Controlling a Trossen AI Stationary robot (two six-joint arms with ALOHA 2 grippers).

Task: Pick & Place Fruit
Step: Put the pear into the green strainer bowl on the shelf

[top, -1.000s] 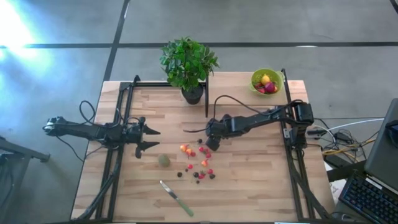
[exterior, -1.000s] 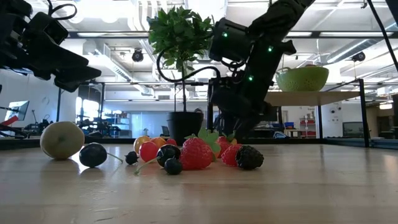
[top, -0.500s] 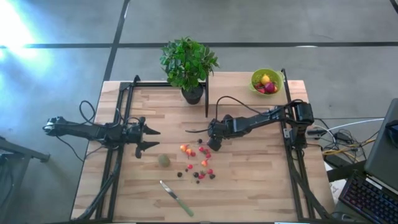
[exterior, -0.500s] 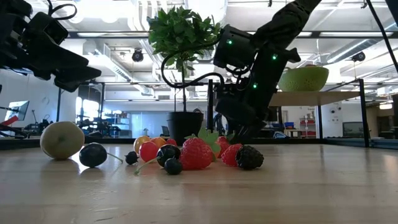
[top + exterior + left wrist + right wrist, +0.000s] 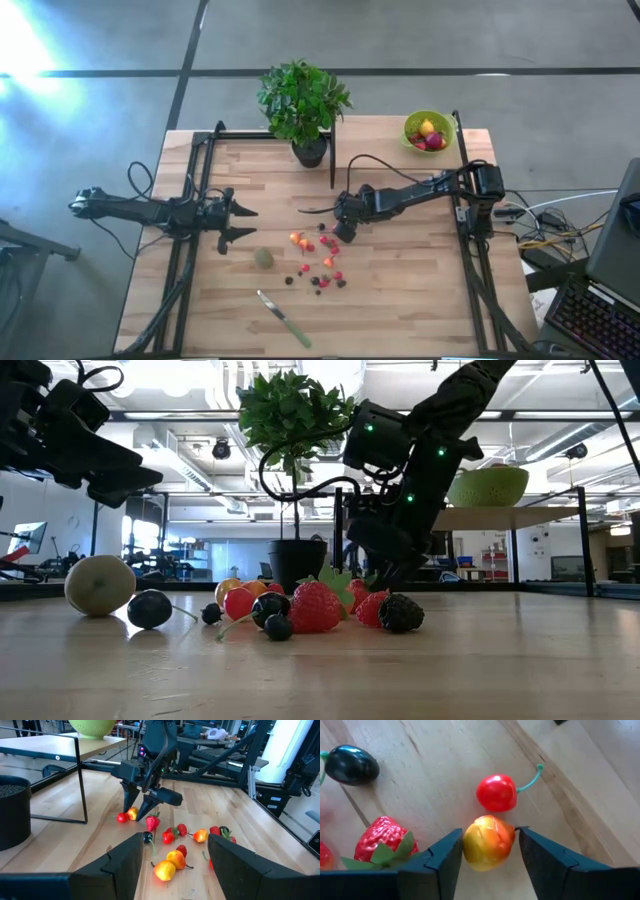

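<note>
Jaws of the right gripper (image 5: 487, 851) are sitting either side of one orange-yellow fruit (image 5: 488, 843), both fingers closing around it on the worktop (image 5: 400, 280). Just beside it, one red cherry (image 5: 496, 793) with a green stem is lying, and farther out one dark berry (image 5: 350, 765) and one strawberry (image 5: 382, 843) are showing. In the high view this gripper is reaching down at the upper edge of the scattered fruit (image 5: 318, 262) in the middle of the frame. One dull-green ball (image 5: 263, 257) is lying apart to the left of the scatter, and one knife (image 5: 283, 318) is lying toward the lower middle. One lime-green bowl (image 5: 411, 125) is standing at the upper right, holding one yellow piece and some red ones; I cannot count those. One potted plant (image 5: 303, 105) is standing at the top centre. Jaws of the left gripper (image 5: 240, 222) are standing apart and empty at the left of the frame, above the worktop.
</note>
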